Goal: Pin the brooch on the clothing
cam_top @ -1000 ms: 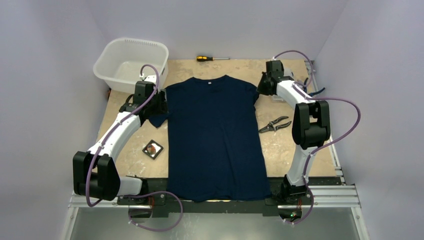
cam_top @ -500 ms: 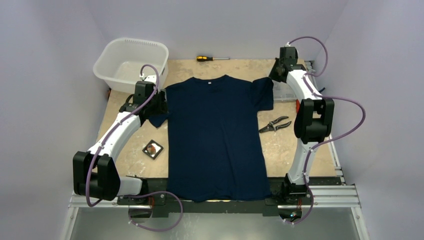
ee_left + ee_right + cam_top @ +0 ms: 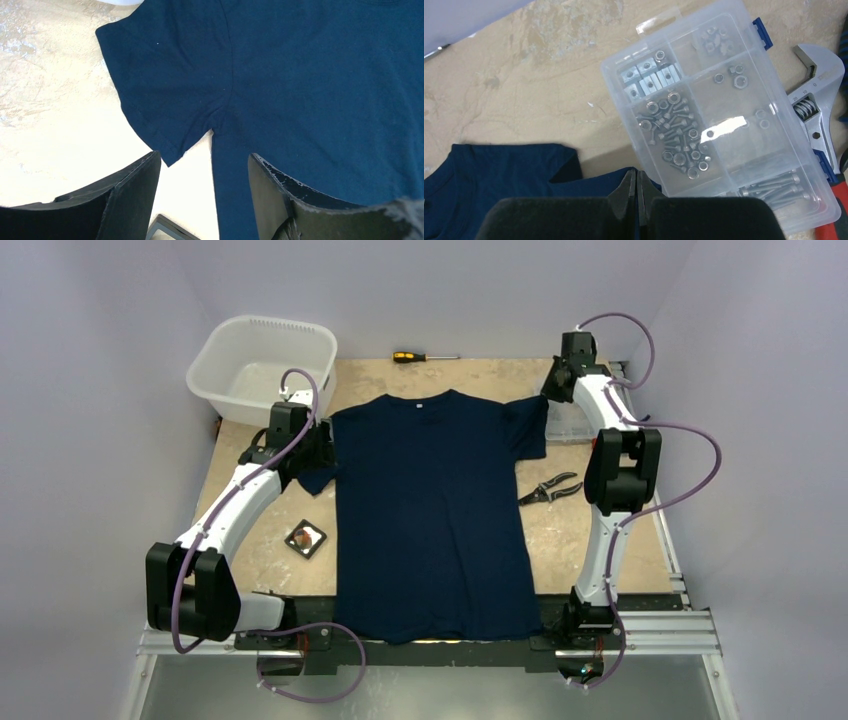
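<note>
The shirt lay flat and face-up on the bench. Its long axis ran from near to far, with the hem draped over the near edge between the two arm bases and the collar pointing away. Left of it, a narrow gap from the cloth, sat a small black tray turned cornerwise. The brooch showed inside it only as a small reddish spot, too small to tell which way it faced. Across the shirt, on the right, a pair of pliers lay on the bench just beside the cloth.

Further back, the left claw hovered over the left sleeve with its fingers about two-thirds apart. It held nothing. The sleeve's lower corner and the armpit seam showed in the gap, and the arm hid the sleeve's upper part from the overhead camera.

Further still, the right claw was pinched fully shut on the edge of the right sleeve, which was drawn out toward the far right corner. Its own dark body hid the exact spot where it gripped. Just beyond its tips stood a clear box of nuts and bolts, with a wrench beside it cut off by the frame.

At the far left stood a white tub, and a screwdriver lay by the back wall.
</note>
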Action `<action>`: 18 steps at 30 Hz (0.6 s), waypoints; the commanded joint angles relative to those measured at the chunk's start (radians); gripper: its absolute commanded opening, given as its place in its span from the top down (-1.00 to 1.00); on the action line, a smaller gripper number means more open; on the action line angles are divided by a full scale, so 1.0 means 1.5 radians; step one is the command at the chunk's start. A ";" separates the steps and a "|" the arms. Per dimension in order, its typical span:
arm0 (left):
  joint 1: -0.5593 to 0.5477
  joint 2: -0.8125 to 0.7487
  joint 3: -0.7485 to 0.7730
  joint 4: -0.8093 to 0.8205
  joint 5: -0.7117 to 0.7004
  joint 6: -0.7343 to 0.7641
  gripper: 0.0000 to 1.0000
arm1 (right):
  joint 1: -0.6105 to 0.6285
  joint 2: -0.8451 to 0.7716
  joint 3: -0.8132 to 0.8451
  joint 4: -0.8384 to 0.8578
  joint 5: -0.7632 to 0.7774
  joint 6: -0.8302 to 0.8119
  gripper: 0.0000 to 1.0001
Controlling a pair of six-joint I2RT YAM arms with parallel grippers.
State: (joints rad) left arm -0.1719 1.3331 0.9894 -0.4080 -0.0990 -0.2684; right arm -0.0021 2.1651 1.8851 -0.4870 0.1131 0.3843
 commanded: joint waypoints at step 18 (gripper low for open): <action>-0.004 0.015 0.009 0.032 0.019 0.018 -0.28 | -0.024 0.021 0.089 -0.014 0.054 -0.032 0.16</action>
State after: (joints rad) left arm -0.1719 1.3487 0.9894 -0.4042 -0.0860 -0.2672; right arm -0.0349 2.2211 1.9625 -0.5022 0.1631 0.3538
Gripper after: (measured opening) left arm 0.640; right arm 0.350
